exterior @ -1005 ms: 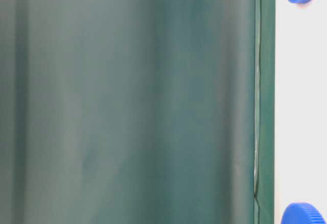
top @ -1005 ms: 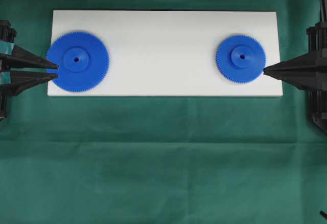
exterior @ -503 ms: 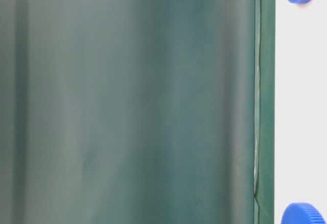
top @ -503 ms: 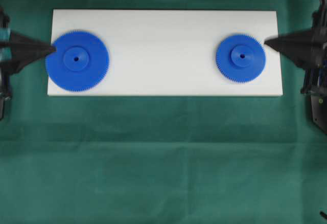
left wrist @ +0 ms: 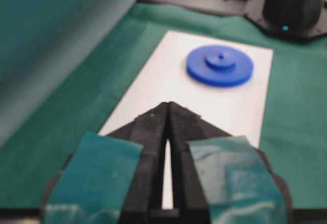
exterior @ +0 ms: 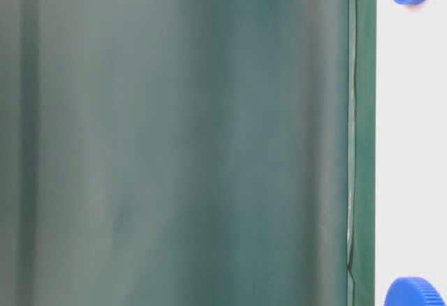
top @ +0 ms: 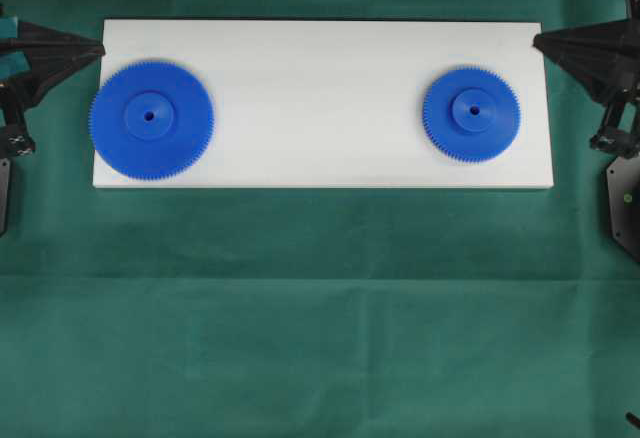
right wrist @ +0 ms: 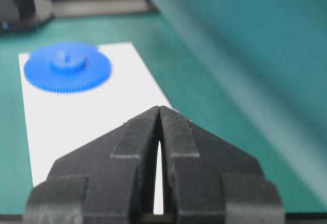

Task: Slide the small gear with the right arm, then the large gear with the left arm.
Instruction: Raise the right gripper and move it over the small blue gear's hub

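While both gears lie flat on the white board (top: 320,158), I see my left gripper (top: 100,49) and right gripper (top: 537,42) pressed together, empty, with the large gear (top: 151,119) near the left tip and the small gear (top: 471,114) near the right.

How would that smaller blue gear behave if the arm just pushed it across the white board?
The small gear lies flat, so it should slide rather than roll or tip. It looks like rigid plastic, probably light. The white board looks smooth, so it may glide easily, perhaps spinning if pushed off-centre.
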`<action>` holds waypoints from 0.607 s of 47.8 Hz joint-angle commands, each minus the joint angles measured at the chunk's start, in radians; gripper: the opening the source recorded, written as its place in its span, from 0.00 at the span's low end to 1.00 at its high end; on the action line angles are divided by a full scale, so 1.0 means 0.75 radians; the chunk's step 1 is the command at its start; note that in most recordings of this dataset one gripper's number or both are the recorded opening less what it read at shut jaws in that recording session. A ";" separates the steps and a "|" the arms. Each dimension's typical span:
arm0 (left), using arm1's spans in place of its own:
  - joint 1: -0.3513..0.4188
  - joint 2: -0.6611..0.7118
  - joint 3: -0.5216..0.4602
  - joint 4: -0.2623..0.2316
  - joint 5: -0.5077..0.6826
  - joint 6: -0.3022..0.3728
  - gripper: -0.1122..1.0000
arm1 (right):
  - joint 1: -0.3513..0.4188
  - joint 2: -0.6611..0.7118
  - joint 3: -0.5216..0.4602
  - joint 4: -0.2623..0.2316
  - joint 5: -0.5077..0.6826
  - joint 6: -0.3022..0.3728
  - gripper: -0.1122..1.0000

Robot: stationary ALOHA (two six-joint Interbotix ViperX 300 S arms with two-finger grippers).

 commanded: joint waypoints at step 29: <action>0.010 0.143 -0.123 -0.006 0.344 -0.012 0.10 | -0.004 0.239 -0.092 -0.002 0.387 0.102 0.55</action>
